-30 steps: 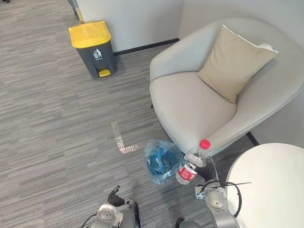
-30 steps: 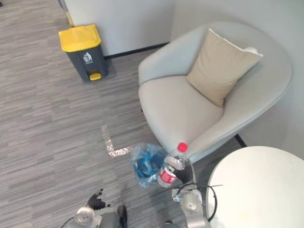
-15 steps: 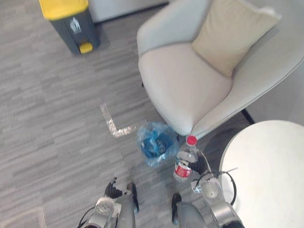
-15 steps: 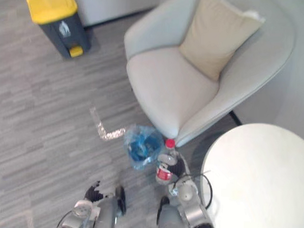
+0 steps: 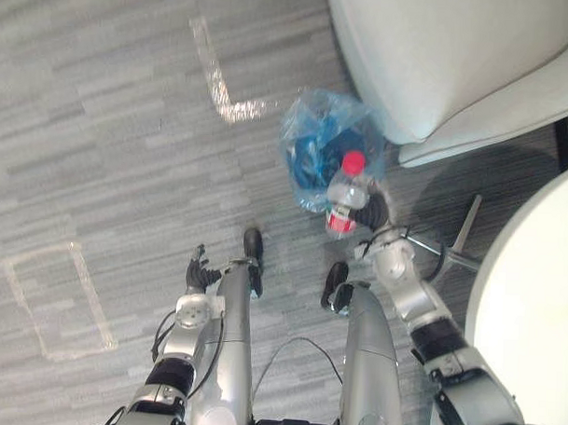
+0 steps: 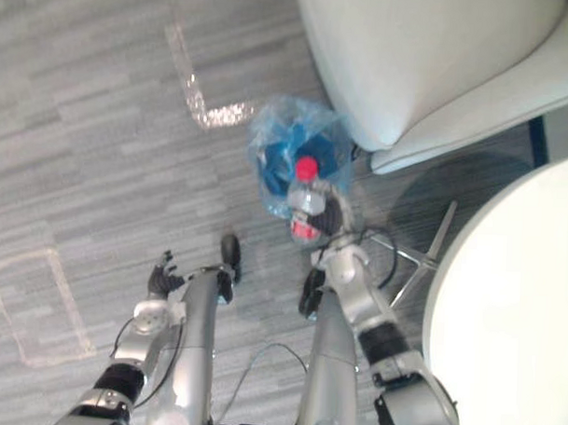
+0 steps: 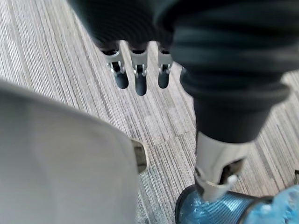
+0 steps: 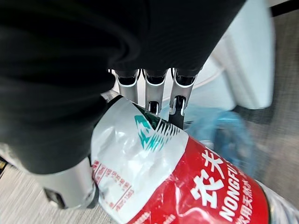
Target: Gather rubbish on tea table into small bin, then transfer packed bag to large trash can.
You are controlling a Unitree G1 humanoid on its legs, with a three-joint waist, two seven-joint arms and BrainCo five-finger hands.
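Silver, dark-tipped fingers of the robot's right hand curl round a clear plastic water bottle with a red cap and a red-and-white label, the thumb pressing the label from the other side, as the right wrist view shows at close range. In the head views the bottle is held off the floor with its cap end toward a small bin lined with a translucent blue plastic bag, and it overlaps the near side of that bag. The bin stands on the grey striped carpet, just beside the front edge of a pale grey upholstered armchair. A round white tea table lies on the robot's right, near the arm holding the bottle. The left hand hangs low on the robot's left, well apart from bottle and bin, its fingers straight and loose over the carpet, holding nothing. An L-shaped strip of shiny tape marks the carpet beyond the bin, and a taped rectangle outline lies to the far left.
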